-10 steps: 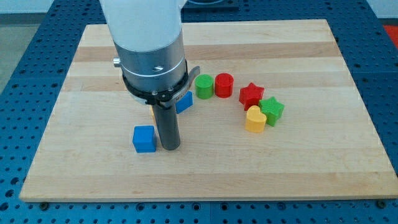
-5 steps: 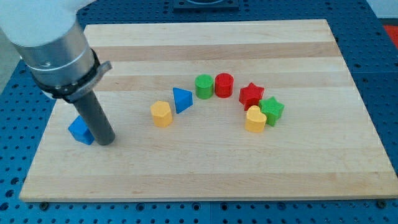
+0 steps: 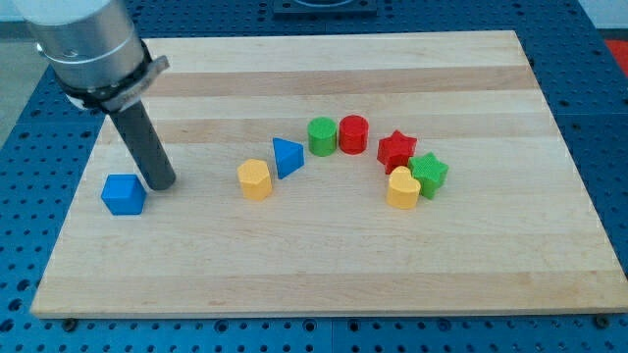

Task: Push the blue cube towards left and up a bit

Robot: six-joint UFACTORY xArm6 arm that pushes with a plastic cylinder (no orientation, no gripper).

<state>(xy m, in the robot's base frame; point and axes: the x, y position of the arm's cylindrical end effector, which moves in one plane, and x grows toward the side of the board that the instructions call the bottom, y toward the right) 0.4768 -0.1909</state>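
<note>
The blue cube lies near the left edge of the wooden board, turned a little on its corner. My tip rests on the board just to the cube's right and slightly above it, a small gap apart. The dark rod leans up and left to the arm's grey body at the view's top left.
A yellow hexagonal block and a blue triangle lie mid-board. A green cylinder, red cylinder, red star, green star and yellow heart form an arc at the right.
The blue cube was pushed far left from mid-board to near the left edge. My tip has moved left along with it and is now just to the cube's right.
</note>
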